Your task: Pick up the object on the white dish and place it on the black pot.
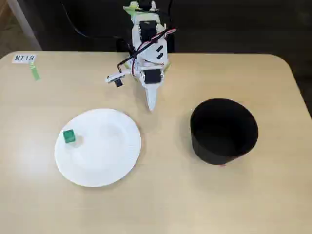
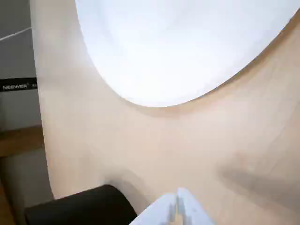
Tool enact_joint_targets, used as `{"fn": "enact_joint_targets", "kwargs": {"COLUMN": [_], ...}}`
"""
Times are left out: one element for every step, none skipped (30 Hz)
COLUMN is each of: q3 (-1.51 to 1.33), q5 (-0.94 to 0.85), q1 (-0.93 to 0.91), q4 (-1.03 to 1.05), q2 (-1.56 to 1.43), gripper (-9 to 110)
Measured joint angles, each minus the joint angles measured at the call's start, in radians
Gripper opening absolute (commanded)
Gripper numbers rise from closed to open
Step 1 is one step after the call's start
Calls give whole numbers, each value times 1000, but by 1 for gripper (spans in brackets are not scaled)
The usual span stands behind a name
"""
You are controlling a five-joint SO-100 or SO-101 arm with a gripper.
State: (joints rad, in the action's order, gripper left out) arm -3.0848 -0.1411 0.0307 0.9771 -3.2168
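Note:
A small green cube sits on the left part of the white dish in the fixed view. The black pot stands upright to the right, empty as far as I can see. My white gripper points down over the table behind the dish's far edge, its jaws together and empty. In the wrist view the shut fingertips show at the bottom, the dish fills the top and the pot is at the bottom left. The cube is out of the wrist view.
A label reading MT18 with a green tape strip lies at the table's far left corner. The arm's base stands at the far edge. The table edge runs down the left of the wrist view.

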Motion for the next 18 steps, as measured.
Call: {"fn": "enact_joint_targets", "kwargs": {"q3": [0,2,2,2,2,2,2,2,2,2,2,5,14,28,48,81,124,175], "q5": [11,78,97,104,112,115,118,121,121,121,121,121,121,121,121,118,112,98], "q1": [0,2,-6,-14,-17,-18,-17,-14,-11,-9,-9,-9,-9,-9,-9,-11,-11,-11], "q4": [0,-18,-55,-75,-83,-89,-92,-95,-97,-97,-97,-97,-86,-75,-67,-67,-67,-69], "q2": [0,0,0,-2,0,0,0,0,0,0,0,0,0,0,0,2,11,60], "gripper": [0,0,0,0,0,0,0,0,0,0,0,0,0,0,0,0,0,0]}}
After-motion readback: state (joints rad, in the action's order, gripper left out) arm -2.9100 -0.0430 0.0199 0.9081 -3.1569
